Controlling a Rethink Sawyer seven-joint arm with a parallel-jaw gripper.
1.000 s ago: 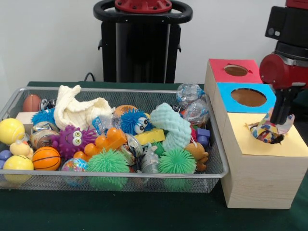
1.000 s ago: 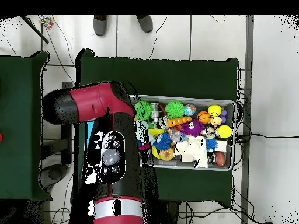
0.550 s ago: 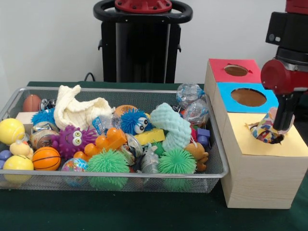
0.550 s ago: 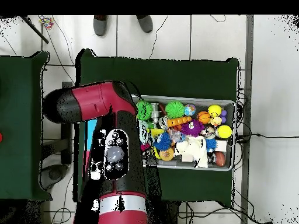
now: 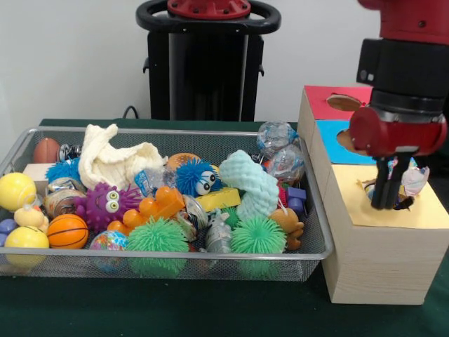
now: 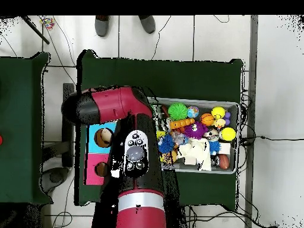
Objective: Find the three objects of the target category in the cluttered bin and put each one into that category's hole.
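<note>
A crumpled, multicoloured wrapped toy sits in the hole of the yellow-topped box. My gripper hangs just left of and in front of it, over the yellow top. It is closed, and its dark fingers hold nothing. The wire bin to the left is full of toys: spiky green balls, a purple monster, clear wrapped balls and a white cloth. In the overhead view my arm covers the gripper and the yellow box.
A blue-topped box and a red-topped box, each with a round hole, stand behind the yellow one. The overhead view shows the blue box, the red box and the bin's right part. A person's shoes are at the top edge.
My gripper is still closed, and the wrapped toy stays in the yellow hole. The arm has shifted slightly left, uncovering more of the blue and red boxes in the overhead view.
</note>
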